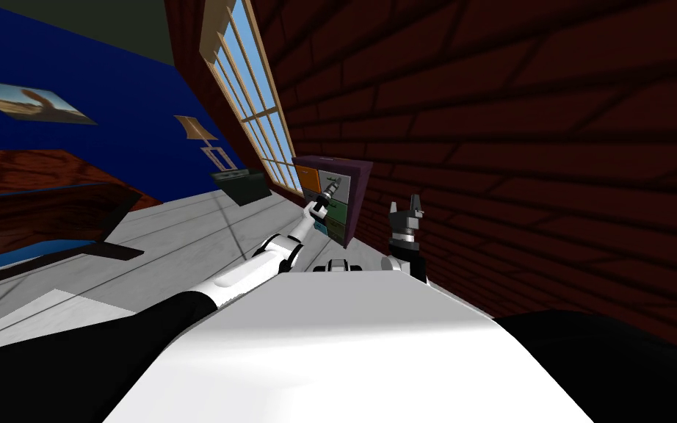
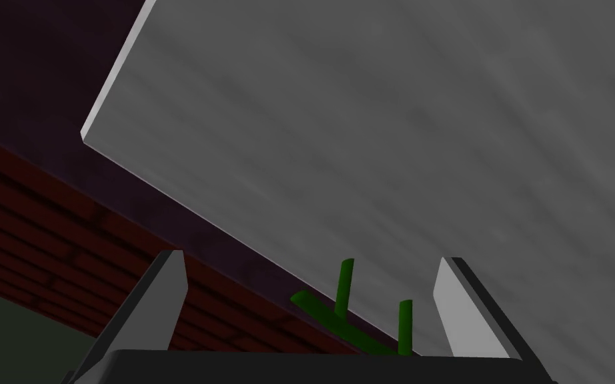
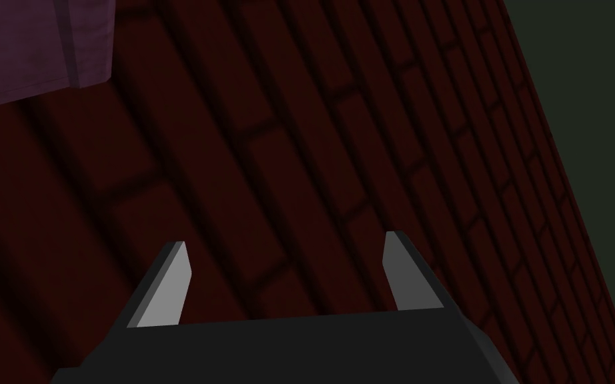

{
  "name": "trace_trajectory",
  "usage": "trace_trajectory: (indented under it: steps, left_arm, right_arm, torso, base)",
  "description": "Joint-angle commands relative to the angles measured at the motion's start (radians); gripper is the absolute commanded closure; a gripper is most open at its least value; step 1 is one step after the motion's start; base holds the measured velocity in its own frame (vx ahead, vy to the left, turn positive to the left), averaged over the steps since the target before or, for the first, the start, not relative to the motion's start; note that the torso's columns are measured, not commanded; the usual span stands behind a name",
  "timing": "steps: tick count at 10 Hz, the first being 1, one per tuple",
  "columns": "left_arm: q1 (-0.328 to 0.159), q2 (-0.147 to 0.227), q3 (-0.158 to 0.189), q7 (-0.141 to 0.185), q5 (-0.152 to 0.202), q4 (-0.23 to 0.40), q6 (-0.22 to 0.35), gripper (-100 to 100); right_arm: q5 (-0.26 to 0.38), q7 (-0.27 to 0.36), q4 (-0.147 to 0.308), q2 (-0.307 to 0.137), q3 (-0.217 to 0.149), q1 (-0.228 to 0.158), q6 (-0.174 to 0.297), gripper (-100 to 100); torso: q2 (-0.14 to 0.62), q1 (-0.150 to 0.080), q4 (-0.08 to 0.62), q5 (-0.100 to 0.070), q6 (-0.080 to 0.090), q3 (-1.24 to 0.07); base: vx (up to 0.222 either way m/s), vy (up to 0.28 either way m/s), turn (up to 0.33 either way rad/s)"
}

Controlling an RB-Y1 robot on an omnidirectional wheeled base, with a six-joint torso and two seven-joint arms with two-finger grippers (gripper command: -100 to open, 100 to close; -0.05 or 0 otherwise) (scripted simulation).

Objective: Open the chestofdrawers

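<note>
The chest of drawers [image 1: 352, 192] is a small purple cabinet with coloured drawer fronts, standing against the brick wall. My left arm reaches out to it, and my left gripper [image 1: 327, 194] is at the grey drawer front [image 1: 335, 183]. In the left wrist view that grey drawer front [image 2: 399, 133] is very close, and its green bar handle [image 2: 343, 316] lies between the open fingers of my left gripper [image 2: 311, 267], near the gripper body. My right gripper [image 1: 405, 206] is held up beside the chest, open and empty; the right wrist view has my right gripper [image 3: 287, 243] facing the brick wall, with the chest's purple corner [image 3: 33, 47] beyond.
The dark red brick wall [image 1: 535, 147] runs close along my right. A tall window [image 1: 252, 95] is behind the chest. A dark box [image 1: 241, 185] sits on the pale plank floor [image 1: 183, 235], and a low dark piece of furniture [image 1: 43, 213] lies to the left.
</note>
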Motion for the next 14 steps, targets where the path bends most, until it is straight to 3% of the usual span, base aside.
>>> trace_trajectory:
  steps: [1,14]
  left_arm:
    - [-0.029,0.008,-0.011,0.017,-0.004,0.006,0.051,-100]
    - [-0.183,0.043,-0.065,0.110,-0.022,0.072,0.321,-100]
  right_arm:
    - [0.000,0.000,0.000,0.000,0.000,0.000,0.000,0]
    - [0.000,0.000,0.000,0.000,0.000,0.000,0.000,0]
  torso:
    - [0.000,0.000,0.000,0.000,0.000,0.000]
    - [0.000,0.000,0.000,0.000,0.000,0.000]
  base:
    - [-0.031,0.032,-0.036]
    - [-0.036,0.036,-0.040]
